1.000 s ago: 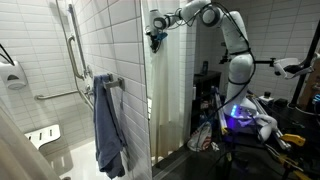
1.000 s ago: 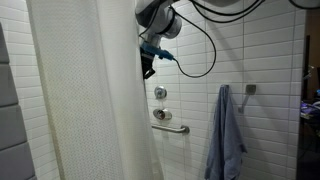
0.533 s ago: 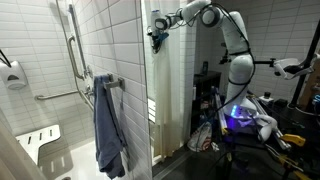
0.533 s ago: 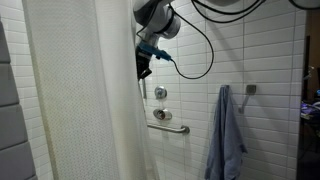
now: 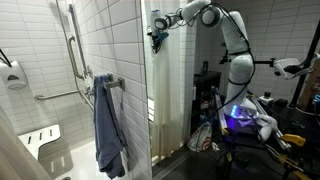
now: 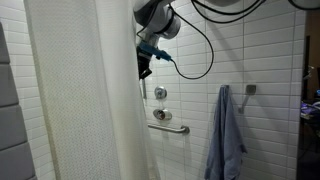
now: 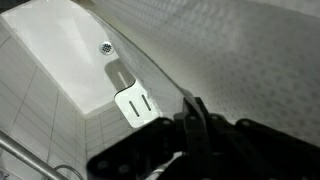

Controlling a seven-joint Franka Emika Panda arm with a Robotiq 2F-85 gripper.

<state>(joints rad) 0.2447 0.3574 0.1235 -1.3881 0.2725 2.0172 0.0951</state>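
1. Nearest in an exterior view hangs the white shower curtain point(image 6: 80, 90), filling the left half from top to bottom; its free edge falls down the middle
2. High on that edge sits the claw point(image 6: 145, 68), its fingers pressed together and pinching the curtain's hem; a black cable point(image 6: 200, 50) loops from the wrist to the right
3. The wrist view shows the dark claw point(image 7: 195, 115) low in the picture, with the dotted curtain point(image 7: 240, 50) running along its right; far below lie the shower floor, its drain point(image 7: 105, 46) and a white slotted piece point(image 7: 135, 103)
4. Farther back, on the tiled wall, a round valve point(image 6: 160, 93) sits above a grab bar point(image 6: 170, 125)
5. Right of these, a blue towel point(image 6: 226, 135) hangs from a wall hook
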